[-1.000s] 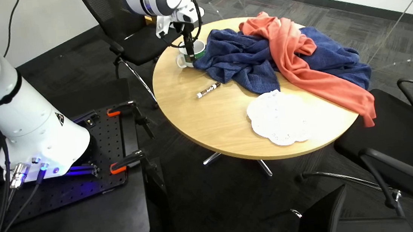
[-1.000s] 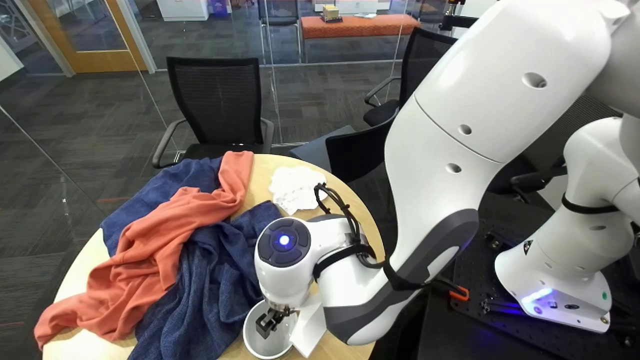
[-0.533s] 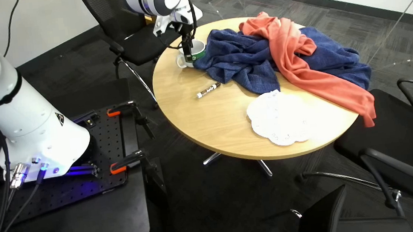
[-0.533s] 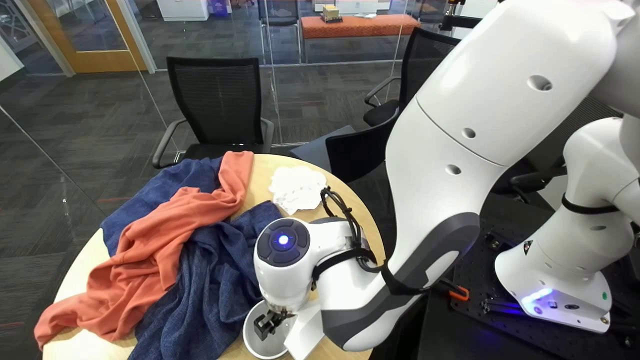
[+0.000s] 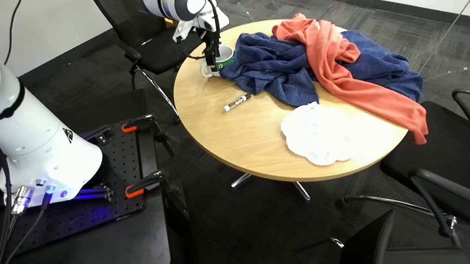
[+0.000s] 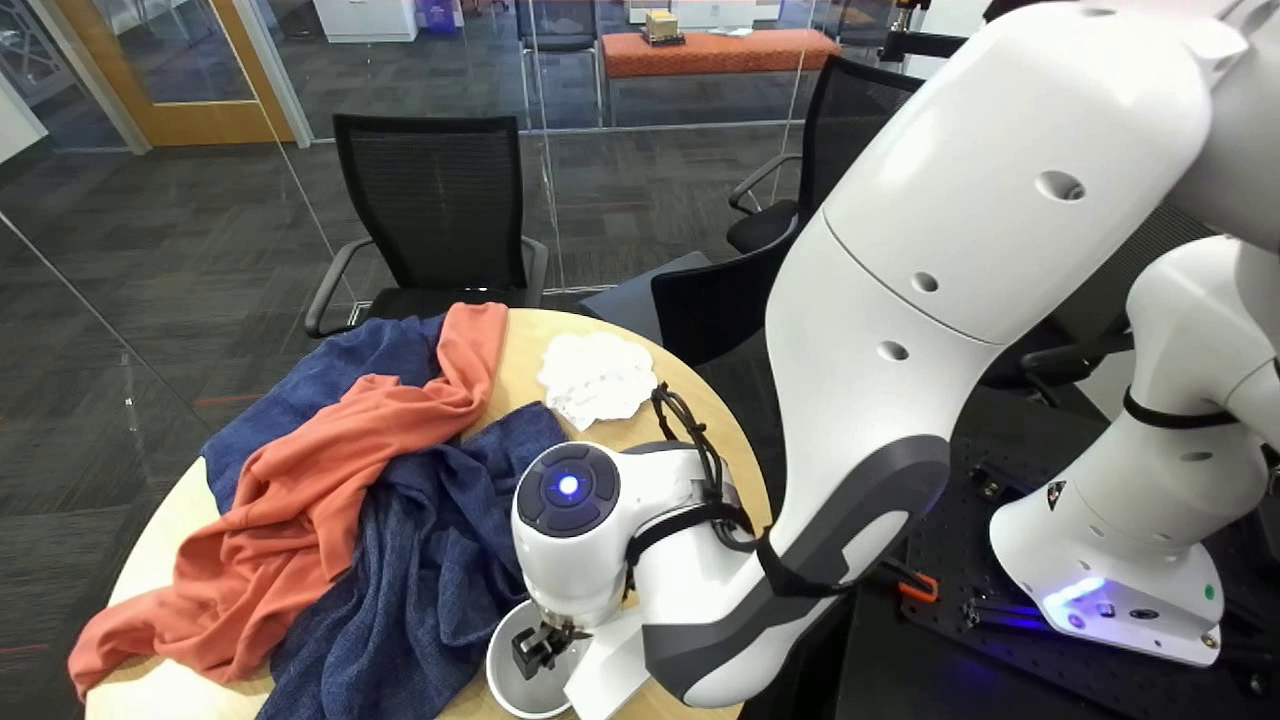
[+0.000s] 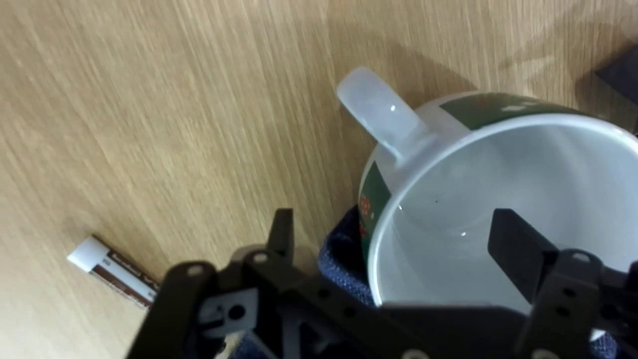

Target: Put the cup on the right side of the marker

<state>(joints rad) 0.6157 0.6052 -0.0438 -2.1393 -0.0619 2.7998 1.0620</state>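
Where visible, hand [image 7: 394,232] astride cup rim [image 7: 543,120]

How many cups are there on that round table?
1: the green-marked white cup, upright beside the blue cloth, with the open gripper at its rim. Another could hide under that or the orange cloth.

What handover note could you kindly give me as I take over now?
The gripper is open; in the wrist view one finger shows over the cup, the other outside its wall.
The cup stands upright on the table, apparently touching the blue cloth.
The marker lies with one end at the blue cloth's edge.
Done: gripper at the cup; no grip yet.
Left: probably close on the wall, lift, set it right of the marker, release.
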